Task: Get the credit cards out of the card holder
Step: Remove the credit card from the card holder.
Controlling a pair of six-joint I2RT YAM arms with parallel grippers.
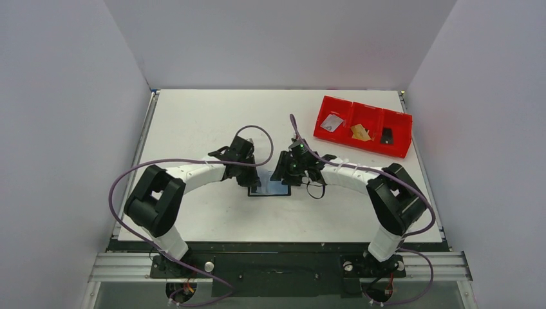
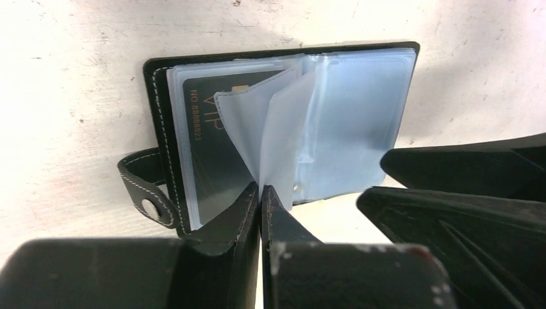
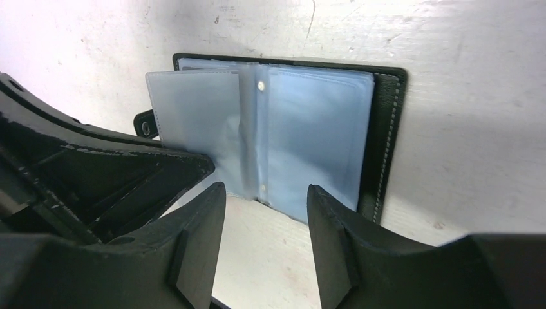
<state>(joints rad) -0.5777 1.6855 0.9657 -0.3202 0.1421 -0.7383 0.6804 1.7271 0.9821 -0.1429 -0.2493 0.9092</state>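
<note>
While open, card holder (image 2: 156, 84) with dark card (image 2: 206, 135); left hand (image 2: 261, 192) tight on sleeve (image 2: 283, 141), right hand (image 3: 265, 190) apart.

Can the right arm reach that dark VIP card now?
Probably not yet. The dark VIP card lies sleeved on the strap-side page of the black stitched card holder, and the shut left end effector, pinching a frosted plastic leaf, stands between it and the open right end effector.

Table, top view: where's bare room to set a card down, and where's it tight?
Free: the table beyond the arms, from its left edge to the red tray. Tight: the middle, where left gripper and right gripper meet over the card holder.
</note>
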